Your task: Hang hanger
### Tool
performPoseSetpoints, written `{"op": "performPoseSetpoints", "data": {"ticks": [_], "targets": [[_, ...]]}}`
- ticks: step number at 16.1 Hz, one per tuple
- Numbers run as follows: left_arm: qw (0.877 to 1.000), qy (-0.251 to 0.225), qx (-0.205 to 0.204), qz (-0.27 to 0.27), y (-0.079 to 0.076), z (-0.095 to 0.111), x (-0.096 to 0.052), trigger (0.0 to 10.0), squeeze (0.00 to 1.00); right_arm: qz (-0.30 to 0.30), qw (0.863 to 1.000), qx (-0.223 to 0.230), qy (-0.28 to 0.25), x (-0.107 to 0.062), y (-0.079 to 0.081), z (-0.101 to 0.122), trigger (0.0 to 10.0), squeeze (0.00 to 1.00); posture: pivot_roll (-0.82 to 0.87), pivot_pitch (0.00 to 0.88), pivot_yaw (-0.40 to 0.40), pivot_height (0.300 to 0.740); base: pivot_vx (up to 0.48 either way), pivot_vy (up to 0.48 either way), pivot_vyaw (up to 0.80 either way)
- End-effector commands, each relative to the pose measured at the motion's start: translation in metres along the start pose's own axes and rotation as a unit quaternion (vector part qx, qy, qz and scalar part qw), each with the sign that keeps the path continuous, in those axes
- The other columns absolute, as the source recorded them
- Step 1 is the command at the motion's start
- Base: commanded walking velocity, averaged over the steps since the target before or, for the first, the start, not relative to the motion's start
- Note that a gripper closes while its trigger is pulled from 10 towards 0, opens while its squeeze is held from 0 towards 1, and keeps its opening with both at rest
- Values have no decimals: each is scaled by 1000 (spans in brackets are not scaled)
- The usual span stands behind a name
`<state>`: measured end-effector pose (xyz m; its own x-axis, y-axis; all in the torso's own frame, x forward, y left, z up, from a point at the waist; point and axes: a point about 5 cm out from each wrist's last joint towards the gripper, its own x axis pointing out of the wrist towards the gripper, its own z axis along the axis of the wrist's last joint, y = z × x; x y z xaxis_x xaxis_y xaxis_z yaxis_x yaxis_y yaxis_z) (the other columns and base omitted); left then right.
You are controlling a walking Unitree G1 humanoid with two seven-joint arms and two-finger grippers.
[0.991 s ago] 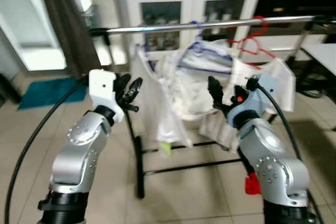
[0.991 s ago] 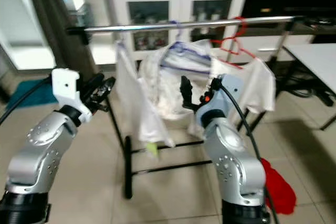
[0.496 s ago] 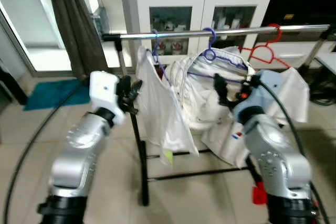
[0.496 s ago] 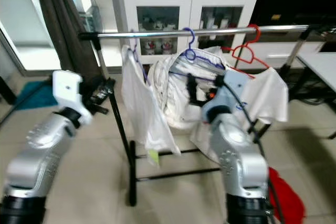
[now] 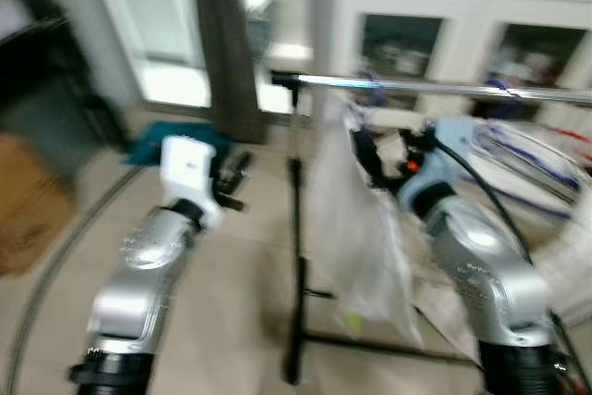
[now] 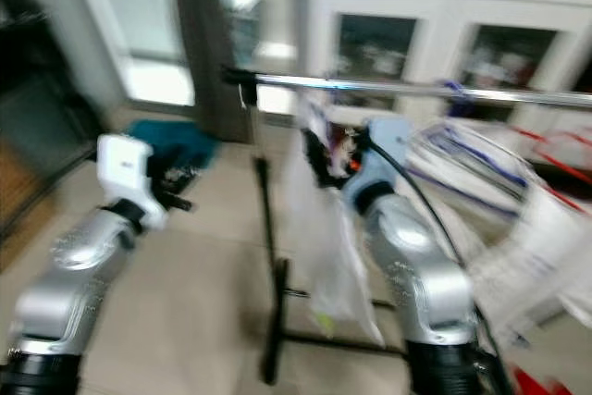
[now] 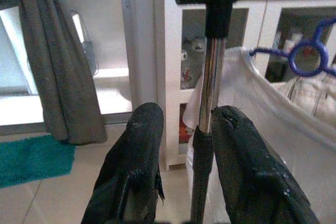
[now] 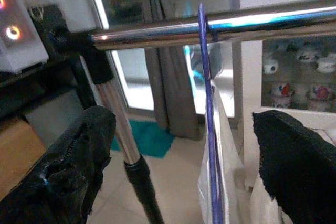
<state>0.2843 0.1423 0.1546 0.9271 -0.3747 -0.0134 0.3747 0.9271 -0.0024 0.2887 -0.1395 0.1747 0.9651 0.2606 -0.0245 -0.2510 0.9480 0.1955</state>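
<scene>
A chrome rail point(image 5: 444, 90) on a black rack carries white garments point(image 5: 361, 238) on blue hangers. The eye views are blurred. My right gripper point(image 5: 370, 150) is raised just below the rail's left end, open and empty. In the right wrist view its fingers point(image 8: 79, 161) stand wide apart, with a blue hanger hook point(image 8: 205, 51) over the rail point(image 8: 157, 32) ahead of them. My left gripper point(image 5: 231, 182) floats left of the rack's upright post point(image 5: 296, 256), open and empty. In the left wrist view the post point(image 7: 210, 77) shows beyond its fingers point(image 7: 136, 150), with another blue hanger point(image 7: 304, 59) to one side.
A white glass-door cabinet point(image 5: 435, 34) stands behind the rack. A dark curtain point(image 5: 227, 43) hangs at a bright doorway, with a teal mat point(image 5: 153, 141) on the tiled floor. A brown box point(image 5: 28, 201) sits at the far left.
The whole picture has shifted: the camera has swung left, so the rack now sits right of centre. Both grippers stay raised near the rack's left end.
</scene>
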Motion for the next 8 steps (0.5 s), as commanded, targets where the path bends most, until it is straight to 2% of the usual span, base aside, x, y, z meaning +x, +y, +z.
{"op": "performPoseSetpoints", "data": {"ticks": [1, 4, 6, 8], "targets": [[1000, -4, 9, 2, 5, 5, -2, 10000, 0, 15, 1000, 11, -19, 0, 2, 12, 10000, 0, -96, 0, 3, 740, 0, 0, 0], [999, 23, 17, -40, 4, -1, -8, 10000, 0, -1, 1000, 5, -1, 1, -15, 17, 10000, 0, -89, 0, -7, 740, 0, 0, 0], [993, 62, 21, -101, 1, -9, -13, 10000, 0, -8, 1000, 6, 11, 4, -27, 29, 10000, 0, -89, 0, -7, 740, 0, 0, 0], [989, 72, 29, -125, 1, -10, -14, 10000, 0, -21, 1000, -6, 20, 8, -33, 34, 10000, 0, -106, 0, -3, 740, 0, 0, 0]]}}
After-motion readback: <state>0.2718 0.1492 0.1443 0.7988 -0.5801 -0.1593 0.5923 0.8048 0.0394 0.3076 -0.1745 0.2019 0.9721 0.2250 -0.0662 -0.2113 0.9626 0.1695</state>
